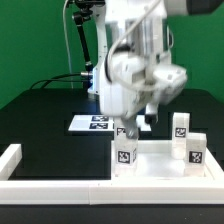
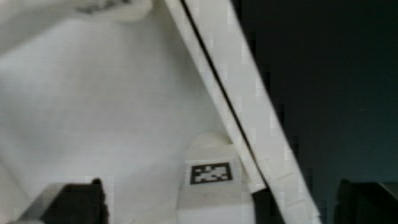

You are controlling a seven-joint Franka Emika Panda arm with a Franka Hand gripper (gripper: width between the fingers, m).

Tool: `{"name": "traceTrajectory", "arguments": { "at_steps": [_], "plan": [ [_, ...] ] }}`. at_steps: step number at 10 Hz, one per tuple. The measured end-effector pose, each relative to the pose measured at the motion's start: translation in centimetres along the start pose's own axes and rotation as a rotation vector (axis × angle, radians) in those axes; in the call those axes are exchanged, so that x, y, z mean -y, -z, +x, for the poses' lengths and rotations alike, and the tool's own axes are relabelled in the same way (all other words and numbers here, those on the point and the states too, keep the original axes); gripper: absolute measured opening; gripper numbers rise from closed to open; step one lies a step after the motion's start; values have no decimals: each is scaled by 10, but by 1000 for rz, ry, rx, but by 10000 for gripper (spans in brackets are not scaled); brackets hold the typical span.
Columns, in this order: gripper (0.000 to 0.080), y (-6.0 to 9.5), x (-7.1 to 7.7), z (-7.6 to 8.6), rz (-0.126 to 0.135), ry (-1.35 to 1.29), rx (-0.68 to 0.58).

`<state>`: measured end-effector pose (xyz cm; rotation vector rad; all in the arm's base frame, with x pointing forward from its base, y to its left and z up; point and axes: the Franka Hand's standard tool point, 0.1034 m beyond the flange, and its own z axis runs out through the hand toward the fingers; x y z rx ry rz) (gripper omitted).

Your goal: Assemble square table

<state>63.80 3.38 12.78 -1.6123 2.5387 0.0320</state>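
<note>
Four small white tagged block legs (image 1: 180,124) stand near the white plastic square slab (image 1: 160,160), gripper (image 1: 140,120) at its 11 o'clock. Fingers (image 2: 80,200) look apart, empty; descending could topple the nearest leg (image 1: 125,152).

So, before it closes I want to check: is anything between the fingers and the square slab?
Yes, a leg is. In the wrist view the open gripper has the white slab off to one side. A small tagged leg sits at the slab's edge, roughly between the fingers, not covering it.
</note>
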Motion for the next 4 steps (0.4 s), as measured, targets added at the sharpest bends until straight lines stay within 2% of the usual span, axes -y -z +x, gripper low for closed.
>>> {"name": "traceTrajectory", "arguments": {
  "at_steps": [1,2,3,4],
  "plan": [
    [647,19,2,-9,7,4,26],
    [647,37,5,-13,-7,2,44],
    [650,34,7,-12,3,2,41],
    [650,30,5,-12,-3,3,37]
  ]
}}
